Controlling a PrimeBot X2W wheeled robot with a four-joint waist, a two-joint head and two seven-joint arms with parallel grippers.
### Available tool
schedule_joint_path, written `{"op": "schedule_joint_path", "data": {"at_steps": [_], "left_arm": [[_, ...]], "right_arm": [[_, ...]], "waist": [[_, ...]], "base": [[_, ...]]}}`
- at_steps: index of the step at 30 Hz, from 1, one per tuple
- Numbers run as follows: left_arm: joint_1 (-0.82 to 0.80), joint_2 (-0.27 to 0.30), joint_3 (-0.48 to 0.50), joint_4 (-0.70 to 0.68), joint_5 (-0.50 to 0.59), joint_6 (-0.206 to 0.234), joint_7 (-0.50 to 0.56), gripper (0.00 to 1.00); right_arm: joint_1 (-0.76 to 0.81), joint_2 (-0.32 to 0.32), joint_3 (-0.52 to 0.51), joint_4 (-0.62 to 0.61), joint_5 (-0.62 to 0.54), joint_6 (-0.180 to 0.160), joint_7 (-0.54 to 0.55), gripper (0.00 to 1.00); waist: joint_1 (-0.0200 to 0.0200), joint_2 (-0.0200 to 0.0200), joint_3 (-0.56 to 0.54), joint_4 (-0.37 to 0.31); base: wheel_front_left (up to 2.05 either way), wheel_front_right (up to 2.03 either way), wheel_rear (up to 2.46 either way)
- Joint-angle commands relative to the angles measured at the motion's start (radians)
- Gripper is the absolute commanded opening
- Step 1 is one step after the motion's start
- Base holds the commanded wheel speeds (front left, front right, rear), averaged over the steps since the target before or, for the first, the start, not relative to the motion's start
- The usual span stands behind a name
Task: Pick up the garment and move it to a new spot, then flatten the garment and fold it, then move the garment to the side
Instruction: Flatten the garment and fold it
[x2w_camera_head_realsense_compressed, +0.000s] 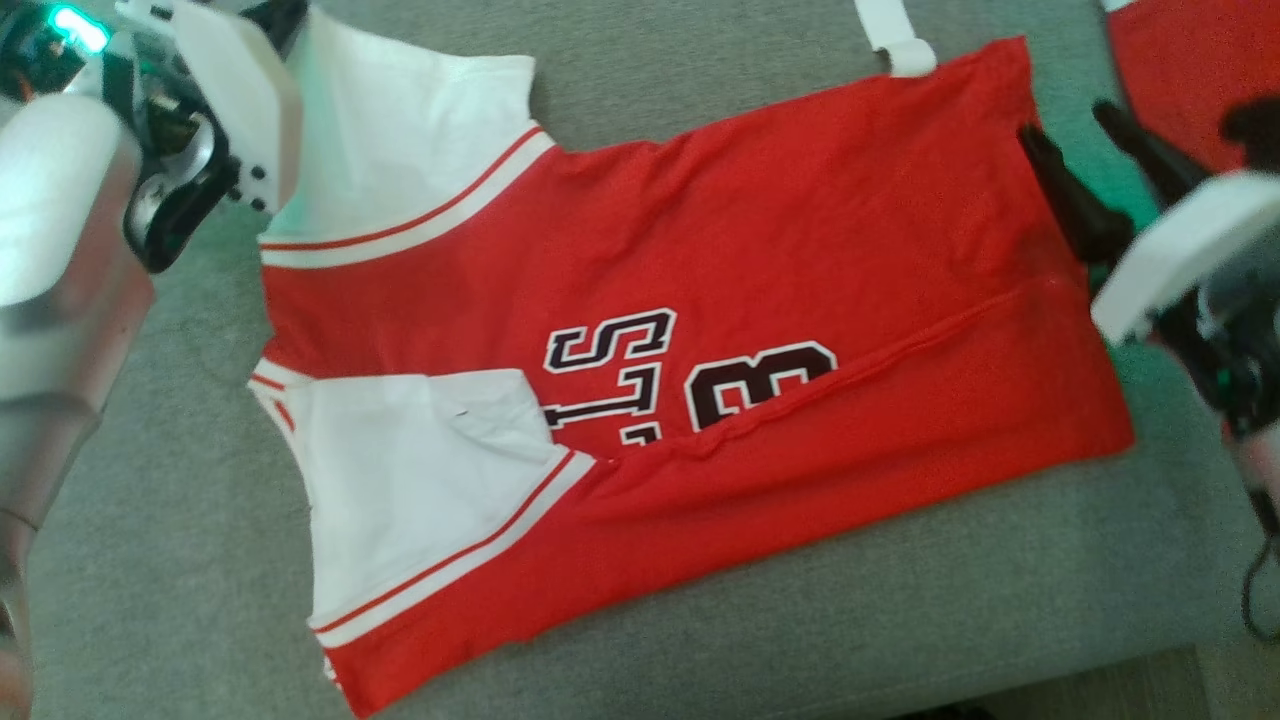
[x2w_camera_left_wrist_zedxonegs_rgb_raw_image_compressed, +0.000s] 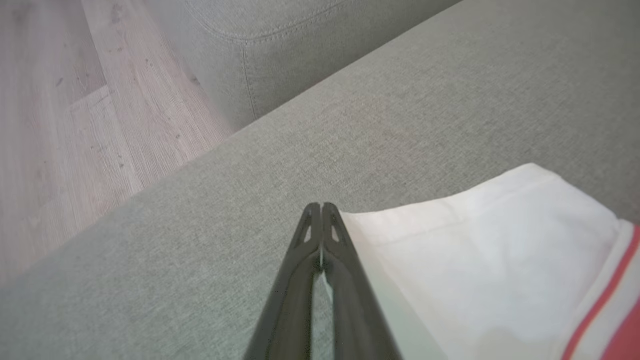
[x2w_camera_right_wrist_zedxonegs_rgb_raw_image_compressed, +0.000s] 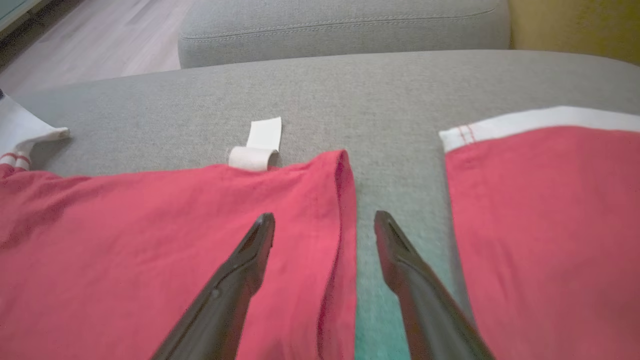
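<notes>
As I look down from the head camera, the nearest thing is the front edge of the grey cushion, and a bare strip of it runs between this edge and the garment. The garment is a red jersey with white sleeves. It lies flat across the middle of the cushion, its near part folded over the number print, sleeves toward my left and hem toward my right.

At the hem the right gripper stands wide open and holds nothing. One finger is over the red cloth and the other over bare cushion, so the hem edge passes between them. Just beside this gap lies a second red cloth with a white band, near the hem but apart from it.

On the left, the left gripper is fully closed at the outer edge of the far sleeve. A thin sliver of white cloth shows between its fingers, so it seems to pinch the sleeve. Past its tips the cushion is bare up to its edge, and then comes the wooden floor.

At the garment's far edge a white tab sticks out. Behind it the cushion is bare up to another grey cushion.
</notes>
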Motion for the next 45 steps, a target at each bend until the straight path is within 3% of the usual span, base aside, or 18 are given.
{"op": "schedule_joint_path", "data": {"at_steps": [1,11,12,14,16,17,23,33,38,45], "left_arm": [[-0.063,0.038,0.020,-0.033,-0.010,0.002,-0.015,0.00],[-0.124,0.050,-0.063,-0.075,-0.056,0.002,-0.055,0.00],[-0.128,0.052,-0.069,-0.074,-0.060,0.002,-0.059,0.00],[-0.134,0.055,-0.079,-0.072,-0.067,0.002,-0.067,0.00],[-0.140,0.055,-0.088,-0.068,-0.074,0.002,-0.075,0.00],[-0.142,0.054,-0.092,-0.065,-0.077,0.002,-0.079,0.00],[-0.165,0.062,-0.116,-0.048,-0.064,0.002,-0.147,0.00],[-0.229,0.038,-0.089,-0.001,-0.010,0.010,-0.408,0.00],[-0.172,0.032,-0.107,-0.017,-0.031,0.007,-0.441,0.00],[-0.009,0.082,-0.124,-0.108,-0.055,0.025,-0.500,0.00]], "right_arm": [[-0.035,-0.015,0.024,0.005,0.019,-0.001,0.017,1.00],[-0.266,0.018,0.153,0.274,0.051,-0.001,0.029,1.00],[-0.279,0.021,0.164,0.289,0.056,-0.001,0.022,0.92],[-0.300,0.024,0.187,0.314,0.068,-0.001,0.010,0.56],[-0.317,0.020,0.209,0.334,0.078,-0.001,-0.006,0.30],[-0.325,0.018,0.219,0.343,0.083,-0.001,-0.016,0.02],[-0.383,0.003,0.250,0.383,0.099,-0.001,-0.100,0.00],[-0.457,-0.039,0.233,0.438,0.160,-0.001,-0.213,0.00],[-0.396,-0.067,0.256,0.438,0.209,-0.001,-0.224,0.00],[-0.285,-0.097,0.266,0.431,0.270,-0.001,-0.256,0.00]], "waist": [[0.0000,0.0000,0.002,0.014],[0.0000,0.0000,0.025,0.067],[0.0000,0.0000,0.026,0.069],[0.0000,0.0000,0.027,0.073],[0.0000,0.0000,0.027,0.077],[0.0000,0.0000,0.027,0.079],[0.0000,0.0000,0.025,0.085],[0.0000,0.0000,-0.003,0.117],[0.0000,0.0000,-0.041,0.141],[0.0000,0.0000,-0.119,0.177]], "base": [[0.00,0.00,0.00],[0.00,0.00,0.00],[0.00,0.00,0.00],[0.00,0.00,0.00],[0.00,0.00,0.00],[0.00,0.00,0.00],[0.00,0.00,0.00],[0.00,0.00,0.00],[0.00,0.00,0.00],[0.00,0.00,0.00]]}}
